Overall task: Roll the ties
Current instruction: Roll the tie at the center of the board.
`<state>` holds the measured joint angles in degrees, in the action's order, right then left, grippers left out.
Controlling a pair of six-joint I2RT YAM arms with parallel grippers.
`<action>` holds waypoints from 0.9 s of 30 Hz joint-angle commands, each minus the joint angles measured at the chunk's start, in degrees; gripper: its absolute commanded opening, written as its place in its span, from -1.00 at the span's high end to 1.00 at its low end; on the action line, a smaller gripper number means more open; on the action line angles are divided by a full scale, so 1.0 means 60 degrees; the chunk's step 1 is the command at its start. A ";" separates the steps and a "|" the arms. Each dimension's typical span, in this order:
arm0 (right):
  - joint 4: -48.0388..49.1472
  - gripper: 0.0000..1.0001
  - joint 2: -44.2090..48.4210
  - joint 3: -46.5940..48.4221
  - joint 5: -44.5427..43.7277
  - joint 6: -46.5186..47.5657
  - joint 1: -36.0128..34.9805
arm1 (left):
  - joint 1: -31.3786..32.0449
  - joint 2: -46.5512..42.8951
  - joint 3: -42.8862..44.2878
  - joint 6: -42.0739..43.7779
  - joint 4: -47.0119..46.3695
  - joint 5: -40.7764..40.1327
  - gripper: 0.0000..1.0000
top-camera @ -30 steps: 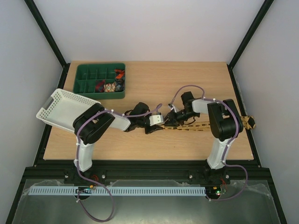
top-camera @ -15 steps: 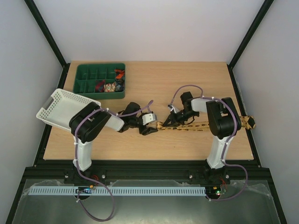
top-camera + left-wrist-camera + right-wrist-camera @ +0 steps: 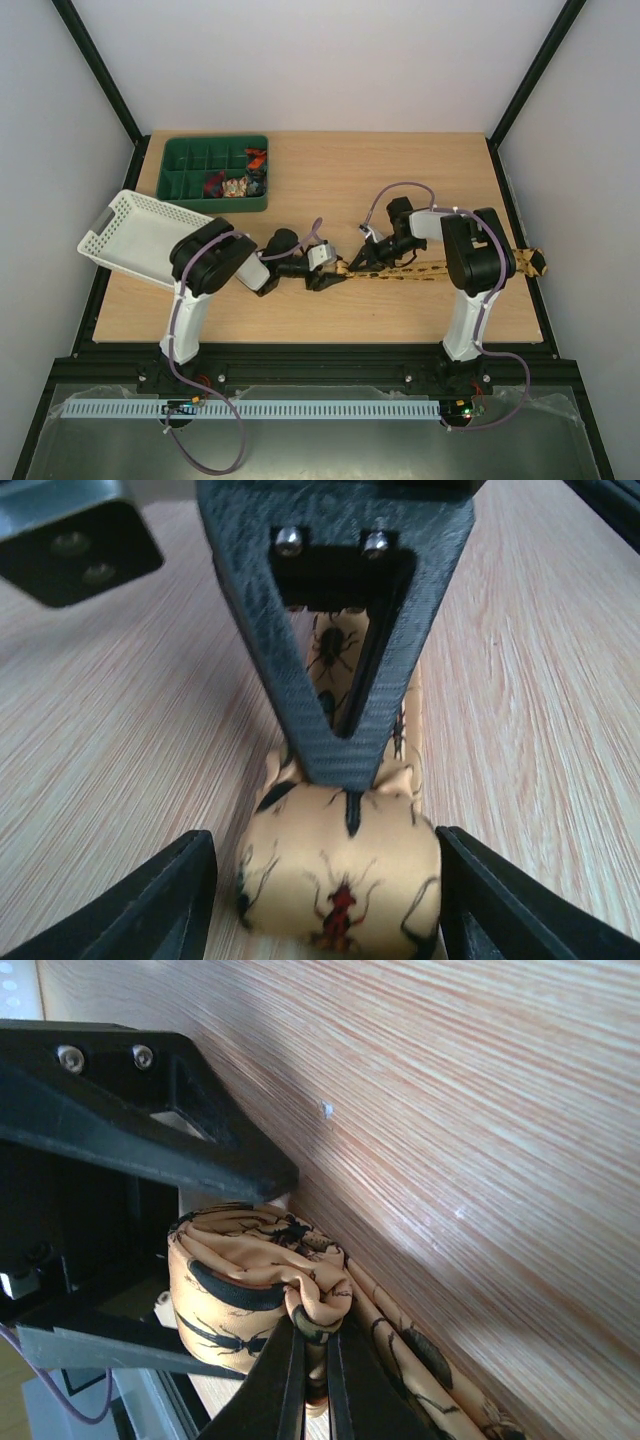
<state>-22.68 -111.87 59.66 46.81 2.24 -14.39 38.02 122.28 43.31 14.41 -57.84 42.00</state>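
The tan-gold tie (image 3: 425, 270) is lying stretched across the right half of the table (image 3: 330, 180), its rolled end sitting between the fingers of the left claw (image 3: 335, 900), which is standing open. The right claw (image 3: 310, 1360) is pinching closed on a fold of that roll.

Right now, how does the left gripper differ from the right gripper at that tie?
The left gripper is open, its fingers on either side of the tie's rolled end with gaps showing. The right gripper is shut, pinching a fold of that roll. The left gripper reaches in from beyond the roll, while the right gripper comes in over the flat strip. Both work the same rolled end, low over the table.
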 commanded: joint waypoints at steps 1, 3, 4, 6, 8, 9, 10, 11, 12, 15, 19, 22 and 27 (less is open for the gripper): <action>-0.0508 0.97 -0.0918 -0.0351 -0.2488 0.0413 -0.0024 | 0.0335 0.1098 -0.0184 -0.0676 -0.0939 0.0127 -0.18; -0.0559 0.97 -0.0924 -0.0372 -0.2443 0.0446 -0.0021 | 0.0434 0.1335 -0.0140 -0.0536 -0.1091 -0.0055 -0.04; -0.0537 0.97 -0.0925 -0.0392 -0.2413 0.0458 -0.0029 | 0.0468 0.1421 -0.0047 -0.0453 -0.1017 -0.0151 0.07; -0.0525 0.97 -0.0951 -0.0362 -0.2396 0.0456 -0.0022 | 0.0503 0.1363 0.0116 -0.0233 -0.0424 -0.0509 0.32; -0.0505 0.95 -0.0924 -0.0314 -0.2365 0.0438 -0.0025 | 0.0504 0.1042 0.0155 0.0161 0.0462 -0.0881 0.46; -0.0482 0.92 -0.0881 -0.0282 -0.2352 0.0415 -0.0025 | 0.0506 0.0848 0.0141 0.0494 0.0973 -0.1026 0.47; -0.0485 0.86 -0.0818 -0.0241 -0.2299 0.0397 -0.0019 | 0.0504 0.0636 0.0138 0.0688 0.1475 -0.1177 0.48; -0.0520 0.77 -0.0754 -0.0181 -0.2235 0.0382 -0.0018 | 0.0504 0.0444 0.0185 0.0875 0.2023 -0.1328 0.48; -0.0601 0.66 -0.0674 -0.0082 -0.2202 0.0386 -0.0018 | 0.0504 0.0272 0.0290 0.1100 0.2732 -0.1444 0.48; -0.1044 0.45 -0.0259 0.0205 -0.2021 0.0480 0.0103 | 0.0489 -0.0212 0.0608 0.1430 0.4693 -0.1842 0.44; -0.1827 0.23 0.0408 0.0423 -0.1422 0.0486 0.0283 | 0.0546 -0.0585 0.0926 0.1654 0.6095 -0.2402 0.40; -0.1948 0.10 0.1003 0.0249 -0.0666 0.0095 0.0287 | 0.0612 -0.0605 0.1216 0.1736 0.6795 -0.2814 0.40; -0.0803 0.06 0.1527 -0.0461 0.0488 -0.1276 0.0075 | 0.0741 -0.0608 0.1528 0.1920 0.7521 -0.3381 0.39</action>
<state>-28.88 -105.47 60.05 45.04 1.13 -13.02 42.41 116.20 53.28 23.49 -28.62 30.72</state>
